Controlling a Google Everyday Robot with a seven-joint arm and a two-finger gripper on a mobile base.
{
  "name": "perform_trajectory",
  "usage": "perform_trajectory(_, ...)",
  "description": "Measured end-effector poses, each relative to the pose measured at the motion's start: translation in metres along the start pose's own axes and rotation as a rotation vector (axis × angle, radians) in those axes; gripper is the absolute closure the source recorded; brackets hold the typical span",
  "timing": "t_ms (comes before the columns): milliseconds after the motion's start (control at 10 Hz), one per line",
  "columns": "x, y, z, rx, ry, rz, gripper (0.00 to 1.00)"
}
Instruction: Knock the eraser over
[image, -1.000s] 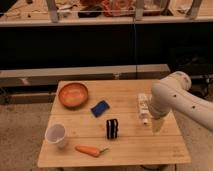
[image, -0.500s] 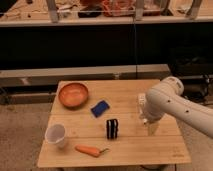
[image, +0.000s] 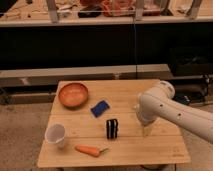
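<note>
Black with pale stripes, the eraser (image: 112, 128) is seen standing upright near the middle of the wooden table (image: 150, 150), slightly toward the front edge. The gripper (image: 146, 130) is held apart from it, toward the right edge; its state cannot be told.

Wooden table (image: 125, 92) on speckled floor (image: 20, 131), dark shelving (image: 75, 47) behind.

Table (image: 160, 149) holds bowl (image: 73, 94), pad (image: 100, 108), eraser (image: 112, 128), cup (image: 55, 135), carrot (image: 88, 150); hand (image: 146, 131) hovers over it.

arm (image: 172, 112): white, elbow bent; gripper (image: 146, 131): below elbow, pointing down
</note>
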Motion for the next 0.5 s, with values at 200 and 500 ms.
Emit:
perform_trajectory(200,-0.012,-0.001,0.006,-0.002,-0.007,-0.02,0.2)
perform_trajectory(500,-0.019,0.0,0.011,-0.002,-0.012,-0.042,0.2)
